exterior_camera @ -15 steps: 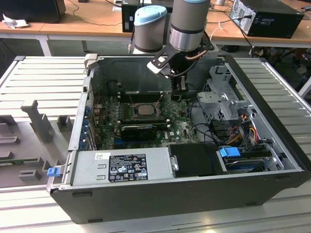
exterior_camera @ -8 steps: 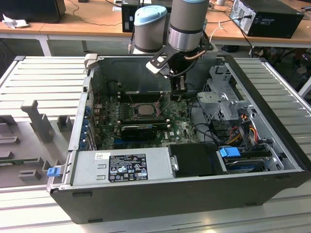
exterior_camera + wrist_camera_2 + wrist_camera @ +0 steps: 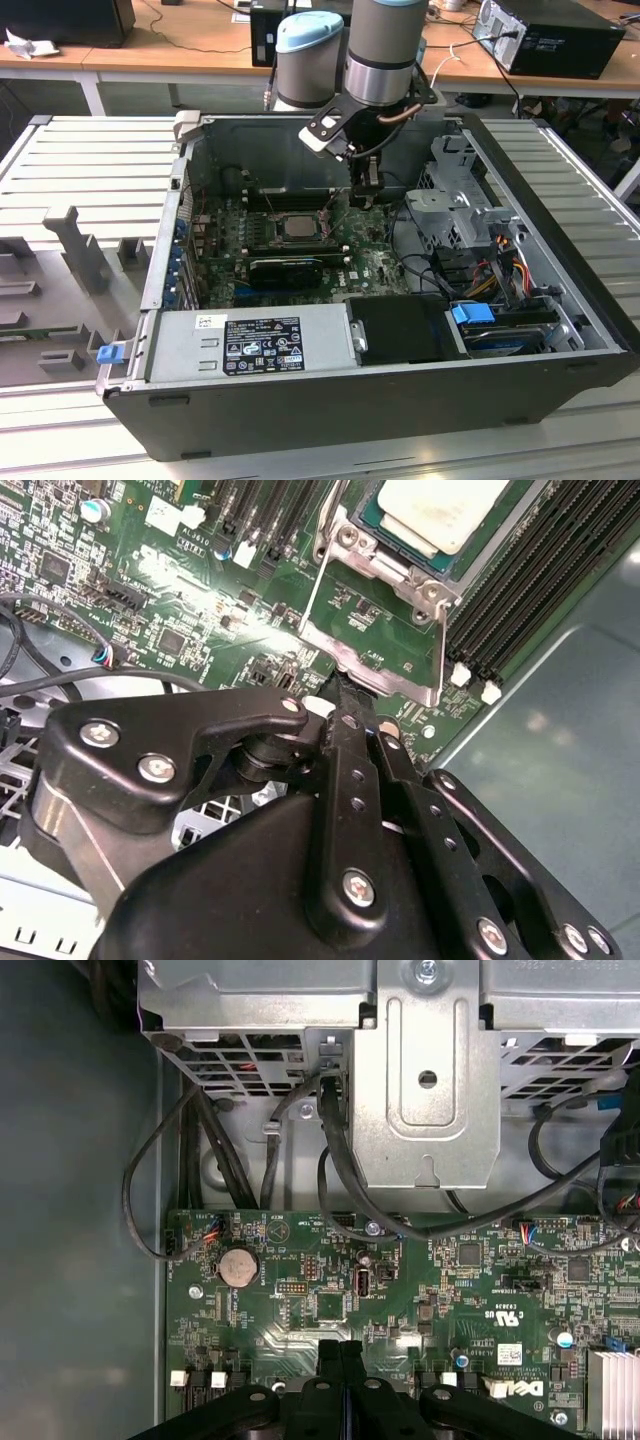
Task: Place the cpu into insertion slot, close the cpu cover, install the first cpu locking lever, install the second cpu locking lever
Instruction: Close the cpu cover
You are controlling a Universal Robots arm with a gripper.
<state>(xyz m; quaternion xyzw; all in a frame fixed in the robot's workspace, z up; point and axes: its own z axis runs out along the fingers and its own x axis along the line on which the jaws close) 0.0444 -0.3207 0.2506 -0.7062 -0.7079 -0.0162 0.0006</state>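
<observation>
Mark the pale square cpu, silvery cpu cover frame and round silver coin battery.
pale square cpu [image 3: 440,508], second wrist view, on its metal top.
silvery cpu cover frame [image 3: 390,678], second wrist view, on its solid bar.
round silver coin battery [image 3: 238,1267], first wrist view, on its face.

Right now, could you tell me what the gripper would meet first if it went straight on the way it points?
Probably the raised metal cover: the gripper tip sits at its edge in the second wrist view. Depth is unclear; otherwise the green board.
</observation>
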